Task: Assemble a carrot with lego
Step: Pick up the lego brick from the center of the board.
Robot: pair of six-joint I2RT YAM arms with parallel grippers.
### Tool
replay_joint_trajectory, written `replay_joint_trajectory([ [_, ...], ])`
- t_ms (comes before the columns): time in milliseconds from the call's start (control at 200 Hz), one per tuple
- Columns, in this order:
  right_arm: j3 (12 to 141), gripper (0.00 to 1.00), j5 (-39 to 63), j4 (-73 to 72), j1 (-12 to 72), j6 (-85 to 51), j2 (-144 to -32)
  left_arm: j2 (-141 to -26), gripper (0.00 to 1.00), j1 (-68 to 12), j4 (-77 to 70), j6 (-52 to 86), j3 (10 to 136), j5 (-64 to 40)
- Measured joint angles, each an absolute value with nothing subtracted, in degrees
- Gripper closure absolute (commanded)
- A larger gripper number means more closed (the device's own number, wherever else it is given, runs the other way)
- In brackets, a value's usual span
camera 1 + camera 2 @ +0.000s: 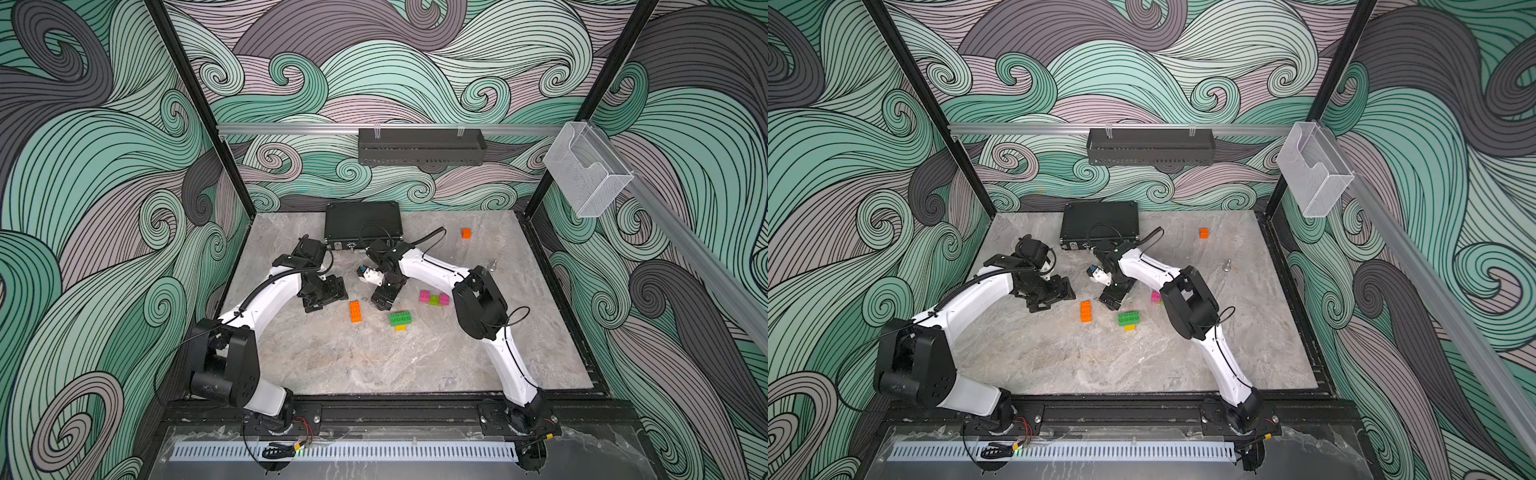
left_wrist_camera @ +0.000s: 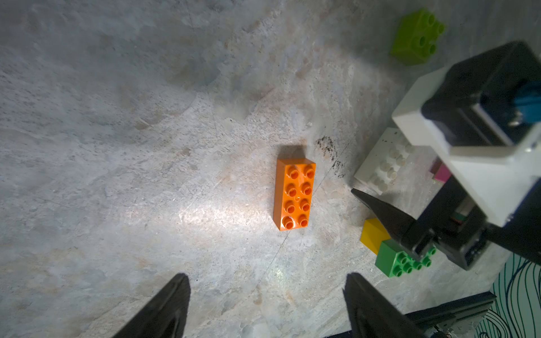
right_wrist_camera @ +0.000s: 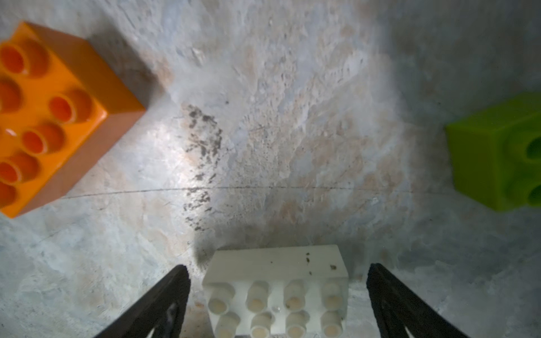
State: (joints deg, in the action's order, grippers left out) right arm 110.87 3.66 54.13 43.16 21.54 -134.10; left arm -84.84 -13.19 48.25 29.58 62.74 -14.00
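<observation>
Lego white 8-stud brick (image 3: 276,295) lies untouched inside the released right gripper (image 3: 277,265); left gripper (image 2: 267,275) is released too, empty.

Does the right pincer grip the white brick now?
No, the white brick lies between the open fingers of the right pincer, with a visible gap on each side.

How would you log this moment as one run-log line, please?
left pincer: open, empty | right pincer: open, flanking white brick | orange brick: untouched
</observation>
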Motion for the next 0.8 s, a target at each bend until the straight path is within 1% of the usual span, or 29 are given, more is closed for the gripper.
replay_joint_trajectory([
  [190,110.87,0.18,3.36,54.5,43.05,20.36,-134.52,-84.84,0.16,-13.17,48.23,29.58,62.76,-14.04],
  [515,111.11,0.46,3.27,55.29,42.83,18.5,-134.52,-84.84,0.16,-13.1,48.07,29.58,62.43,-14.2],
  [650,112.84,0.5,2.94,56.86,42.78,16.73,-134.52,-84.86,0.16,-13.1,47.92,29.58,62.43,-14.22],
  [800,117.64,0.52,2.13,59.33,42.63,11.35,-134.17,-84.86,0.16,-13.1,47.88,29.58,62.43,-14.22],
])
